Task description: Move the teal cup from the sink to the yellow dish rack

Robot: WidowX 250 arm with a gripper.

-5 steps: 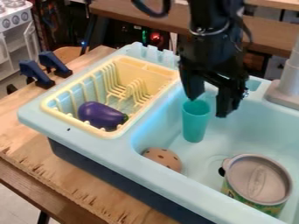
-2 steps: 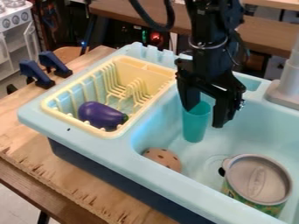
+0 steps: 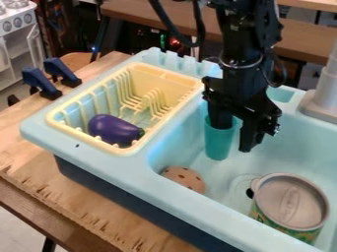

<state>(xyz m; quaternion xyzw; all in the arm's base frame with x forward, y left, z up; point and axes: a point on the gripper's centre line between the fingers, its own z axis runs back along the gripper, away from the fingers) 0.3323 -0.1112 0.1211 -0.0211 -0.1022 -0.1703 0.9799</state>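
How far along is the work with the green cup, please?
Done, it seems: the end effector is down at the green cup. In hand: its fingers stand apart, one at the cup's mouth, one outside. Left, probably: closing and lifting, since the cup stands in the sink, not yet gripped.
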